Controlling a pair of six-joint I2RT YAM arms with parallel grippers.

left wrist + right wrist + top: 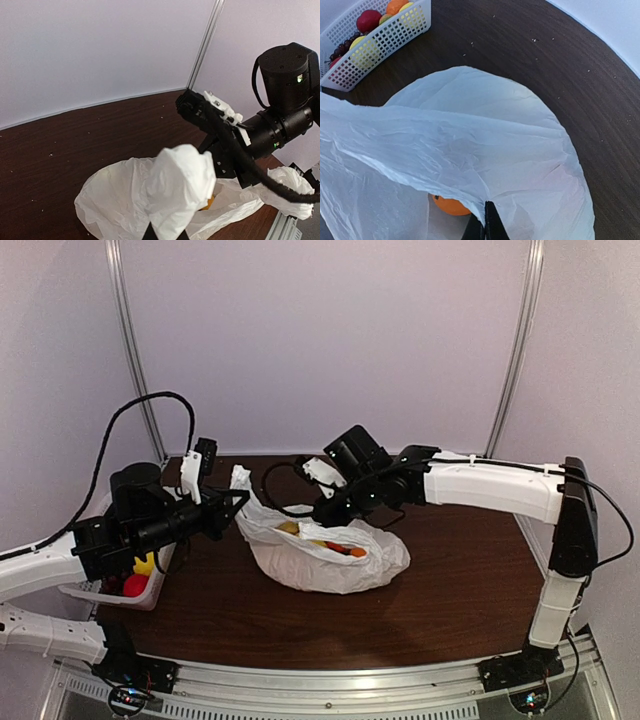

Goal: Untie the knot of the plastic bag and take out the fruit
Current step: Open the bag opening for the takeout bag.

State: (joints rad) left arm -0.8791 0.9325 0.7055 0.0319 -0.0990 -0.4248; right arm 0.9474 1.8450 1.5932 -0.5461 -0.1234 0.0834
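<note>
Here, left pincer (166, 233), right pincer (484, 228) both pinching the plastic bag (330, 566), basket (385, 38) nearby, fruit (451, 206) inside

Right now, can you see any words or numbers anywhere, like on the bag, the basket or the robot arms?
No words, numbers or signs can be read in any view.
The plastic bag: plain white, no print.
The basket: no label to be seen.
The left arm and the right arm: no marks that can be read.
</note>
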